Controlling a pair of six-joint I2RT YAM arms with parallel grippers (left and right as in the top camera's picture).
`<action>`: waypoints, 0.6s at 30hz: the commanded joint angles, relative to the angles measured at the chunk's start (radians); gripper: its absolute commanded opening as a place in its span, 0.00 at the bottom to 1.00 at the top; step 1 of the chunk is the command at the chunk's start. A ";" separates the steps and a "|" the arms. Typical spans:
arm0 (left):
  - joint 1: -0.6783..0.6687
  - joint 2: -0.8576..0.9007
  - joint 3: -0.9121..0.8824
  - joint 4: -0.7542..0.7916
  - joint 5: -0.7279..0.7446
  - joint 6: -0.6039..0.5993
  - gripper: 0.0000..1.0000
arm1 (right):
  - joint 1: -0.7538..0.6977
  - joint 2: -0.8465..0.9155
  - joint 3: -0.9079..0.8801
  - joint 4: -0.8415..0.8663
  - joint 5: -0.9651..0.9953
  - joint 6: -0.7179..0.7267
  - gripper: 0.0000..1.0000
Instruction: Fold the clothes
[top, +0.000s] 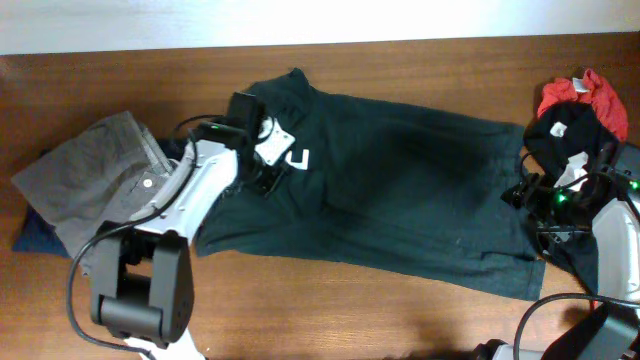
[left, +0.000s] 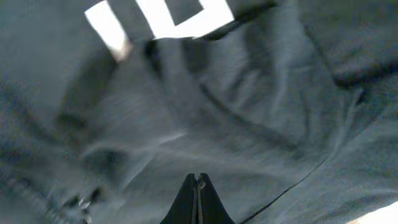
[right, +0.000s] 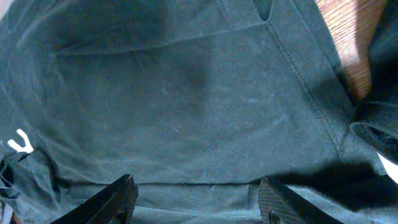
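Dark green, our T-shirt (top: 400, 190) lies spread across the table (top: 420, 60). Our left gripper (left: 198, 183) is closed tight near its white letters (left: 161, 18); our right gripper (right: 198, 202) hangs open over the far edge. If the left later grips too little cloth, we risk it slipping free mid-fold.

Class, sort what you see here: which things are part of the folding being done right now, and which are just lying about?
In hand: dark green T-shirt, left gripper, right gripper.

Lying about, off to the sides: grey garment, navy garment under it, red garment, black garment.
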 joint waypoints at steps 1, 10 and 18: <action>-0.048 0.016 0.004 0.014 0.006 0.092 0.00 | 0.005 -0.014 0.015 -0.003 0.026 -0.010 0.68; -0.095 0.134 0.004 0.045 -0.182 0.065 0.00 | 0.005 -0.014 0.015 -0.009 0.029 -0.010 0.68; -0.095 0.138 0.008 0.168 -0.462 -0.073 0.00 | 0.005 -0.014 0.015 -0.011 0.029 -0.010 0.67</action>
